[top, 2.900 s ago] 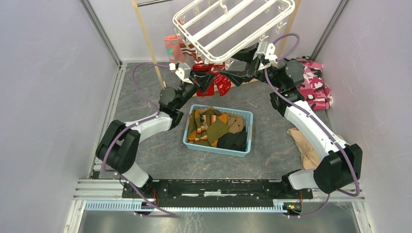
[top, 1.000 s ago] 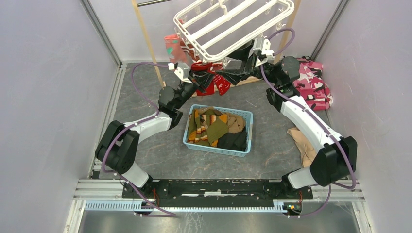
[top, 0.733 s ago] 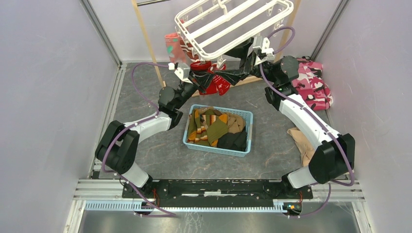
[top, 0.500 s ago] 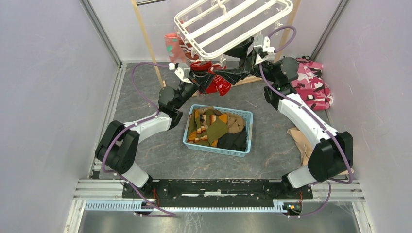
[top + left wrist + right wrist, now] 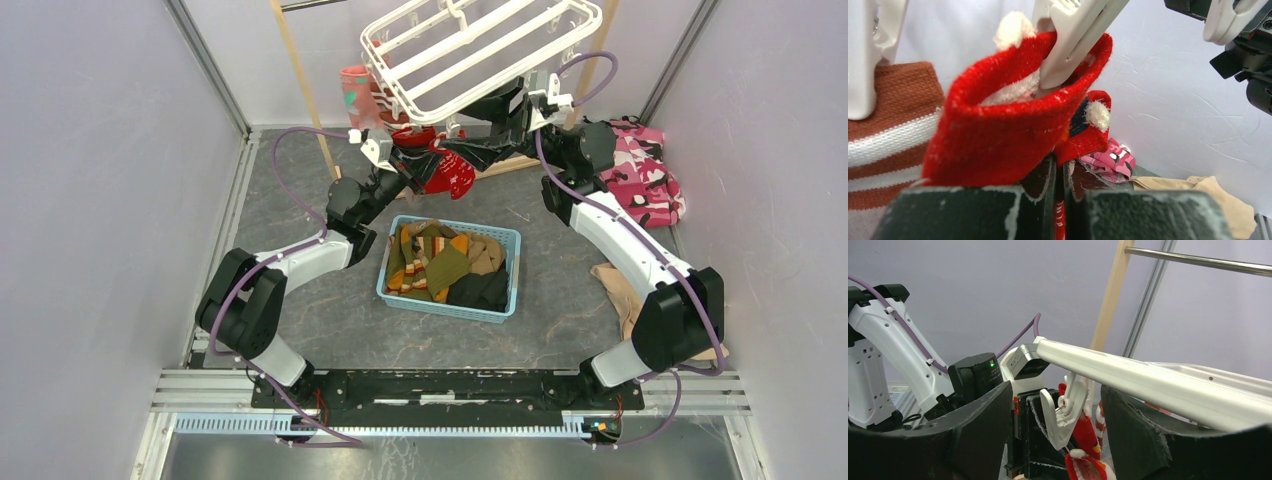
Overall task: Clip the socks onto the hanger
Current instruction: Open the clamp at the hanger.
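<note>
Left pincer [image 5: 1058, 187] clenched on red sock [image 5: 1008, 135]; right pincer [image 5: 1058, 435] released, flanking clip [image 5: 1064, 412]; sock may slip free if clip bites shallowly.

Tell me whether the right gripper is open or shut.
Open. The right gripper has its fingers wide apart, with a white clip hanging untouched between them.

Robot lab cell (plain panel walls [image 5: 90, 200]).
</note>
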Robot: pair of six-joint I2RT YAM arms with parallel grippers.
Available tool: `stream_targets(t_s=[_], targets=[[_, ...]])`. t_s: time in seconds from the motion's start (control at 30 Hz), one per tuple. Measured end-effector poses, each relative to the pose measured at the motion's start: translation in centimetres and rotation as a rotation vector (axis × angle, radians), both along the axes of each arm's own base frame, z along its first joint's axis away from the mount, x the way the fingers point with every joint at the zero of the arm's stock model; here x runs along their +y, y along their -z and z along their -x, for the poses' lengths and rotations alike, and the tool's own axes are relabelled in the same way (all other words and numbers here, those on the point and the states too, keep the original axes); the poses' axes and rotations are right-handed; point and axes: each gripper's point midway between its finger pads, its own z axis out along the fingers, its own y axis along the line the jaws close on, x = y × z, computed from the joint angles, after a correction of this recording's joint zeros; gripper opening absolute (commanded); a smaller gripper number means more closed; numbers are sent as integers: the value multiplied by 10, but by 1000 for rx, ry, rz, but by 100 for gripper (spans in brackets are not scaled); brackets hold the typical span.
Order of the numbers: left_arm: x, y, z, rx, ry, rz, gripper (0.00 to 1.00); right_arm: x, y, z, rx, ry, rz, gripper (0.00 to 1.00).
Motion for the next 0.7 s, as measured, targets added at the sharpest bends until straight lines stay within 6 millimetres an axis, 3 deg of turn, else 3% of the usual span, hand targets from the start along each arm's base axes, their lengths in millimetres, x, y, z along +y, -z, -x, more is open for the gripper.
stream_targets(t_s=[0.37,0.53,0.7], targets=[[0,0,0,0,0,0,2,1,2,0,15,-13,-5,55],[0,-1,0,-1,0,1,2,2,4,-2,25,-17,-1,64],[1,-3,1,-5,0,3,2,2,5,-1,25,-19,0,64]])
